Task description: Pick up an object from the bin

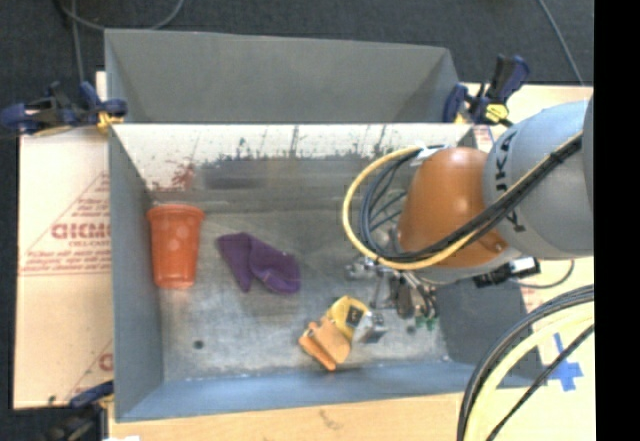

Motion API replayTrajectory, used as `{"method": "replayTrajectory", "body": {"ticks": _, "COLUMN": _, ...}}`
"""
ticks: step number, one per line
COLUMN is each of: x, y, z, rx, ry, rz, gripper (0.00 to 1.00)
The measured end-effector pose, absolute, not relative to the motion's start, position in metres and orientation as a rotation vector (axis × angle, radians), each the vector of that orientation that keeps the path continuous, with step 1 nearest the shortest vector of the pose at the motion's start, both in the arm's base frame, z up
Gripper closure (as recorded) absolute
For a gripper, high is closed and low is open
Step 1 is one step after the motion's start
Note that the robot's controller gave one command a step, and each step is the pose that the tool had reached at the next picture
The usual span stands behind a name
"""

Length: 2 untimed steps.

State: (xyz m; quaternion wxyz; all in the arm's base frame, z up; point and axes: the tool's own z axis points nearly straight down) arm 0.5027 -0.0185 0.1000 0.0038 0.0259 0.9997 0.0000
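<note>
My gripper is low in the bin's front right part, under the orange wrist cover. Right at its left side lies a small orange and yellow object, close to the front wall; its yellow end touches or sits just under the gripper tip. A crumpled purple cloth lies in the middle of the bin, well left of the gripper. An orange plastic cup lies near the left wall.
The arm and its looped cables cover the bin's right side. The bin floor between the cloth and the front wall is bare grey metal.
</note>
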Motion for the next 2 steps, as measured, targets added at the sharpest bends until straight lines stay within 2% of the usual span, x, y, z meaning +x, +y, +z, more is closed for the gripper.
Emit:
{"method": "replayTrajectory", "body": {"ticks": 1, "x": 0.489, "y": -0.047, "z": 0.079, "rx": 0.063, "ry": 3.143, "rz": -0.008, "gripper": 0.00}}
{"method": "replayTrajectory", "body": {"ticks": 2, "x": 0.492, "y": -0.014, "z": 0.077, "rx": 0.233, "ry": 3.131, "rz": -0.005, "gripper": 0.00}}
